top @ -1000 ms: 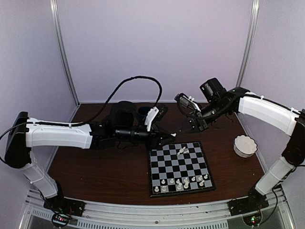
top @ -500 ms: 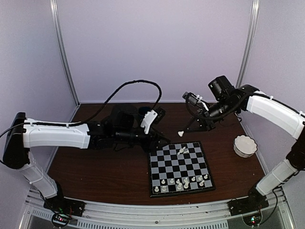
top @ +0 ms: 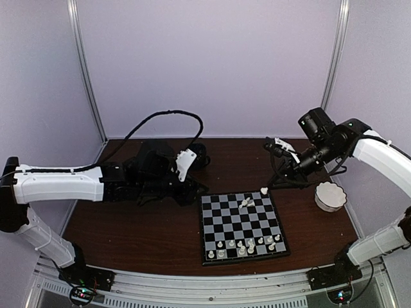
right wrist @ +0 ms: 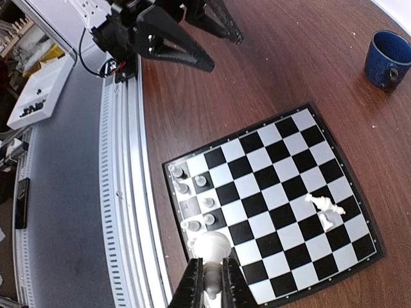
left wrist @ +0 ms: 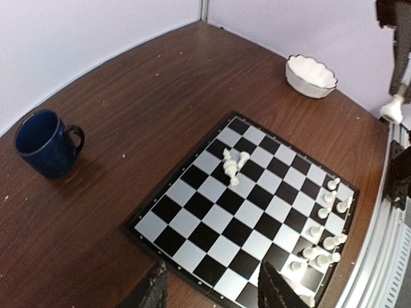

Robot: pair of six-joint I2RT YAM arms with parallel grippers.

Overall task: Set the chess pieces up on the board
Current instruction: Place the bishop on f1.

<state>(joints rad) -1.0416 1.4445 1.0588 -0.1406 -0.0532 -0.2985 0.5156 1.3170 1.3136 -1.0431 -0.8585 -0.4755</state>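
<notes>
chess piece (right wrist: 212,246) pinched in right tool (right wrist: 210,268) near board (right wrist: 276,192).

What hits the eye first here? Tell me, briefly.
The black-and-white board in the middle, with white pieces bunched along its near edge. Above its far right corner the right gripper pinches a white piece. The left gripper hangs open left of the board.

In the right wrist view, the bottom edge cuts off the right gripper (right wrist: 210,269) and part of its chess piece (right wrist: 212,247). From above, the chess pieces (top: 247,244) on the board (top: 221,221) are too small to identify.
</notes>
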